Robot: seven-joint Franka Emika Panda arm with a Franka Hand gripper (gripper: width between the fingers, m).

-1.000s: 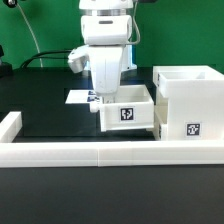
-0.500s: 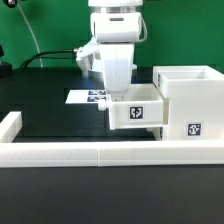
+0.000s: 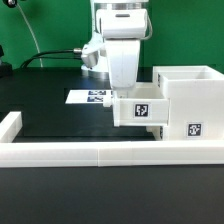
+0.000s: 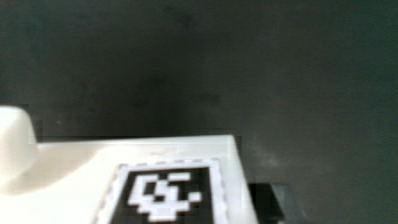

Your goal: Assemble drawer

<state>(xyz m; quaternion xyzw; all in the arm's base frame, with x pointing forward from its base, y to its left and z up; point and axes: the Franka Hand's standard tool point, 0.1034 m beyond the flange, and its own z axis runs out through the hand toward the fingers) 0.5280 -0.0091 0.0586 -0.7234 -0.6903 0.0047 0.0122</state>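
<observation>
While a tray (image 3: 141, 108) is held against the case (image 3: 190, 102), on its side facing the exterior view's left, the gripper (image 3: 124, 88) is seen above it; its jaws are nearly shut, gripping the tray.

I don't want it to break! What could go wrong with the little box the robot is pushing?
The small tray sits right at the tall case, at the case's side. If it meets the opening crooked, it might jam. The gripper is closed on the tray, but I can't tell how firmly the tray is held; it might slip.
</observation>
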